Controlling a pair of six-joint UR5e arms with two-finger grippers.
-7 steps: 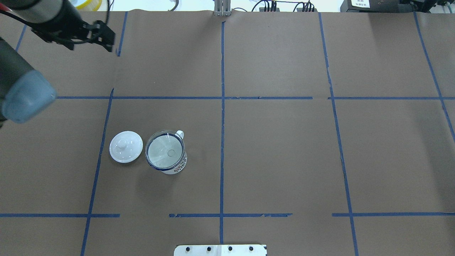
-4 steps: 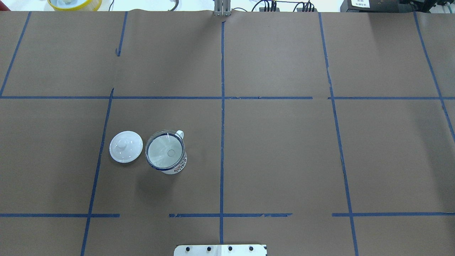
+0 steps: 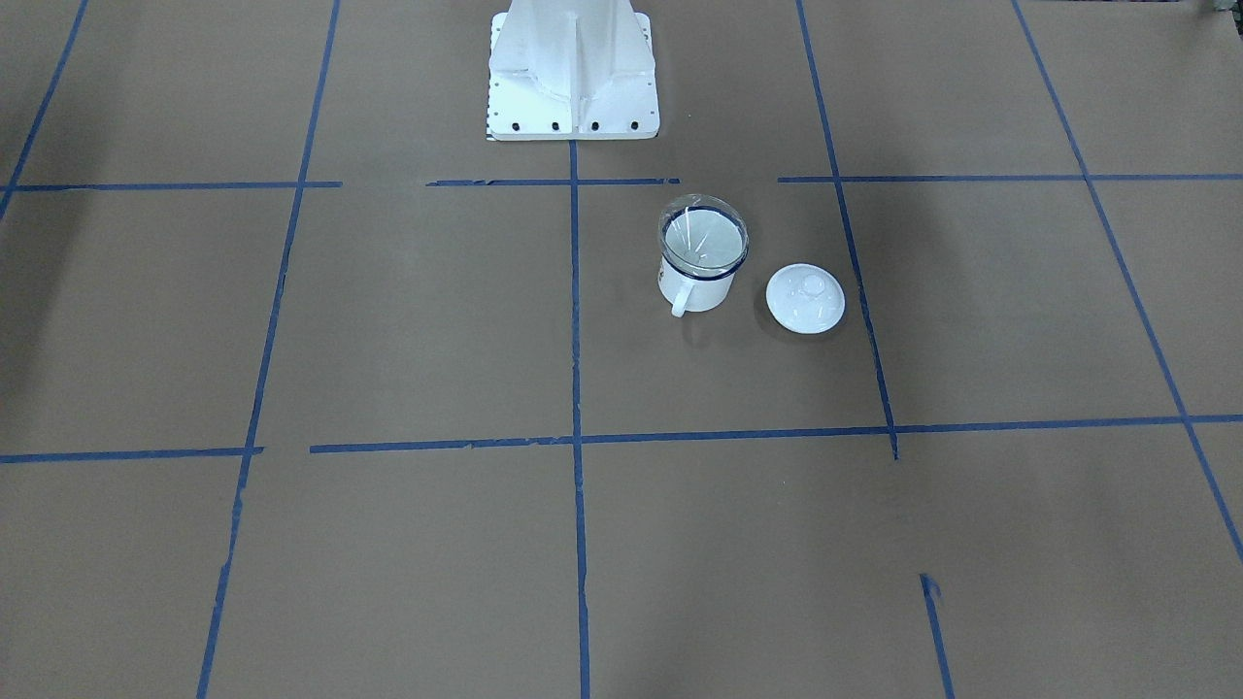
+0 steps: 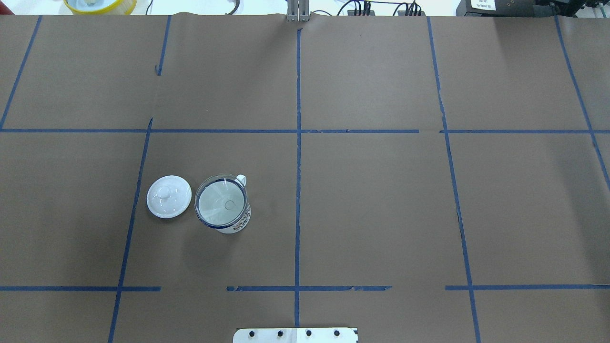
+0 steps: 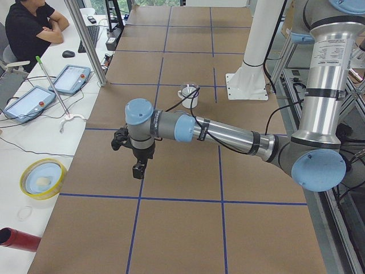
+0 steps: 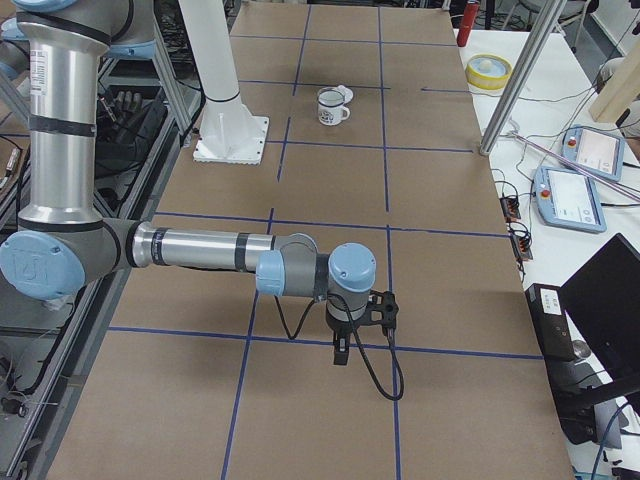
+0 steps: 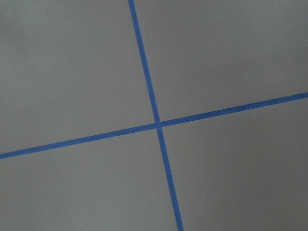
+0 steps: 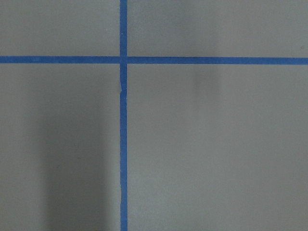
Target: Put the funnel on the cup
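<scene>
The clear funnel [image 4: 217, 202] sits in the top of the white cup [image 4: 237, 225] with the dark blue rim, left of the table's middle line. The front view shows the funnel [image 3: 703, 238] resting on the cup [image 3: 701, 291], handle toward the camera. My left gripper [image 5: 138, 168] shows only in the exterior left view, over bare table far from the cup [image 5: 188, 96]. My right gripper [image 6: 340, 352] shows only in the exterior right view, far from the cup [image 6: 330, 105]. Both are open.
A round white knobbed lid [image 4: 168, 196] lies on the table just beside the cup, also in the front view [image 3: 805, 299]. The robot's white base [image 3: 573, 68] stands at the near edge. A yellow bowl [image 5: 41, 178] and an operator [image 5: 31, 28] are off the table.
My left arm and gripper, at the overhead view's top left a second ago, have moved out of that view. Funnel, cup and lid have not moved.
</scene>
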